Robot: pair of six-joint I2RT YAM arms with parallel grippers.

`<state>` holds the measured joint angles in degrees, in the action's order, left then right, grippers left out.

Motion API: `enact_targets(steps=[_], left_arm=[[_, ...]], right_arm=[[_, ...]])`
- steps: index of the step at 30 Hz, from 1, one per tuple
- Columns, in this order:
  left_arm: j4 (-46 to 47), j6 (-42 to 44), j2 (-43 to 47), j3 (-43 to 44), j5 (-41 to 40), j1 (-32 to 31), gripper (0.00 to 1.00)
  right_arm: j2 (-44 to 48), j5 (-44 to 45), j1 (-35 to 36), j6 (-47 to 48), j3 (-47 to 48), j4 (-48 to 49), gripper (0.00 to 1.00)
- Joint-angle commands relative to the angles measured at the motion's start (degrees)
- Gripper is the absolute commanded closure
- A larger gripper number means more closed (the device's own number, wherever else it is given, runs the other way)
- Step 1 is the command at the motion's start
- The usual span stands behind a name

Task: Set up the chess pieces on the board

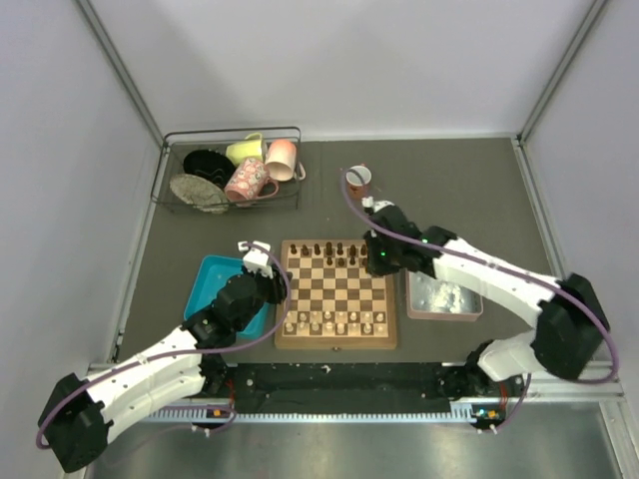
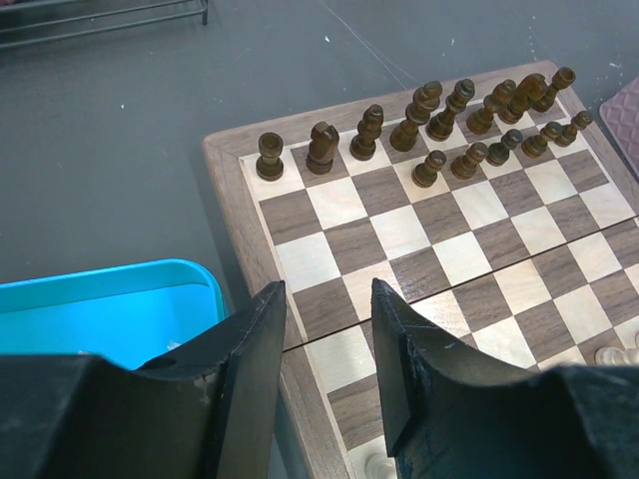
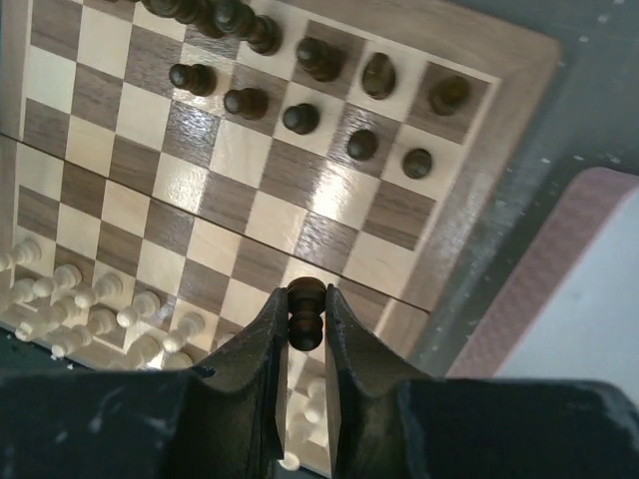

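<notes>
The chessboard lies in the middle of the table. Dark brown chess pieces stand in its far rows, also in the left wrist view and the right wrist view. My right gripper is shut on a dark pawn and holds it above the board's right side. My left gripper is open and empty, over the board's left edge beside the blue tray.
Pale cream chessmen fill the board's near rows. A blue tray lies left of the board, a pinkish tray right of it. A wire basket with cups stands at the back left, a small cup behind the board.
</notes>
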<state>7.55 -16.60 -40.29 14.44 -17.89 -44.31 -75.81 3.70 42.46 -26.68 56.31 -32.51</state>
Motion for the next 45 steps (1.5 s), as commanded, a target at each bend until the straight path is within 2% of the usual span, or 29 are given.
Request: enact_targets(steps=[1,9,13,21,24,31,45], left_arm=[[2.82,-0.27,1.18,-0.46,-0.30,-0.16,0.56],[2.73,-0.45,1.80,-0.64,-0.65,-0.16,0.55],[2.82,-0.36,1.62,-0.55,-0.57,-0.16,0.55],[2.82,-0.36,1.71,-0.73,-0.48,-0.16,0.55],[2.82,-0.28,1.71,-0.73,-0.48,-0.24,0.55],[2.82,-0.36,1.71,-0.73,-0.48,-0.25,0.55],[2.82,-0.27,1.36,-0.64,-0.39,-0.16,0.55]], right_arm=[[-8.20,7.10,4.65,-1.80,6.43,-0.97,0.97],[-19.01,11.06,8.34,-4.78,8.46,-1.50,0.94],[-19.99,11.32,8.96,-4.96,8.20,-1.33,0.90],[-20.17,11.41,9.13,-5.23,7.76,-1.24,0.74],[-19.90,11.24,9.13,-5.05,7.84,-1.32,0.71],[-17.97,11.32,9.13,-4.96,8.20,-1.15,0.70],[-16.47,11.76,9.13,-4.44,8.72,-1.50,0.76]])
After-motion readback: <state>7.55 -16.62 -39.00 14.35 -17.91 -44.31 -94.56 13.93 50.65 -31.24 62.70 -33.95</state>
